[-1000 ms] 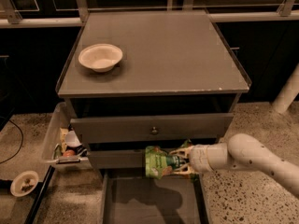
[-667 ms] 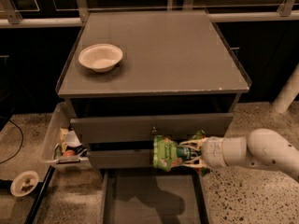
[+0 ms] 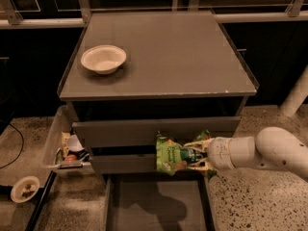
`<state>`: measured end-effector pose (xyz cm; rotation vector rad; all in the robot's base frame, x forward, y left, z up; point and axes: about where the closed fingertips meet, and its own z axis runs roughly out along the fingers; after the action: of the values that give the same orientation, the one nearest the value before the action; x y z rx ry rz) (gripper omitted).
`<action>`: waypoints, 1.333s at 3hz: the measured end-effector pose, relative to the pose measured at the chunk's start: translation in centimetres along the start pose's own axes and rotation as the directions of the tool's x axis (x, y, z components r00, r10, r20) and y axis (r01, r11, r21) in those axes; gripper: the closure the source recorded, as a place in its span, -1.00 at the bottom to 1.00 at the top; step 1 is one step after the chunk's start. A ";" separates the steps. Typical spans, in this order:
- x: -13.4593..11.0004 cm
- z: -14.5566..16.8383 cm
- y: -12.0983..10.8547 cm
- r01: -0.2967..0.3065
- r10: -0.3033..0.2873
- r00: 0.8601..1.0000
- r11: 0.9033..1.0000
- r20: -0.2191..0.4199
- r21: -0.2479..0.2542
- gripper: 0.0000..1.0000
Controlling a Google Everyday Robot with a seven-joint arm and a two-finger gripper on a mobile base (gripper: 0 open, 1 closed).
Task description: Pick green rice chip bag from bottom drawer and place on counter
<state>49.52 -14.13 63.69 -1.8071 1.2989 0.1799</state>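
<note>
My gripper (image 3: pixel 195 154) reaches in from the right on a white arm and is shut on the green rice chip bag (image 3: pixel 169 155). The crinkled light-green bag hangs in the air in front of the two upper drawer fronts, above the pulled-out bottom drawer (image 3: pixel 156 201), a shallow grey tray whose floor shows the bag's shadow. The grey counter (image 3: pixel 173 52) lies above and behind the bag, with a white bowl (image 3: pixel 103 58) at its left.
A pale bin (image 3: pixel 65 146) with several small items hangs at the cabinet's left side. A small round dish (image 3: pixel 25 188) lies on the speckled floor at the left. A white post (image 3: pixel 294 97) stands at the right.
The gripper has carried the bag upward and to the right, from just above the bottom drawer to the height of the upper drawer fronts.
</note>
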 end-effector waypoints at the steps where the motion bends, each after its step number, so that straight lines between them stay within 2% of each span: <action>1: -3.0 -3.3 -4.1 0.075 -0.075 0.997 0.997 -0.019 0.015 1.00; 3: -8.9 -12.8 -16.9 0.174 -0.170 0.983 0.983 -0.065 0.065 1.00; 4: -13.7 -18.0 -23.2 0.241 -0.231 0.968 0.964 -0.096 0.114 1.00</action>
<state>56.17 -15.83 95.33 -1.8589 1.1125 -0.1058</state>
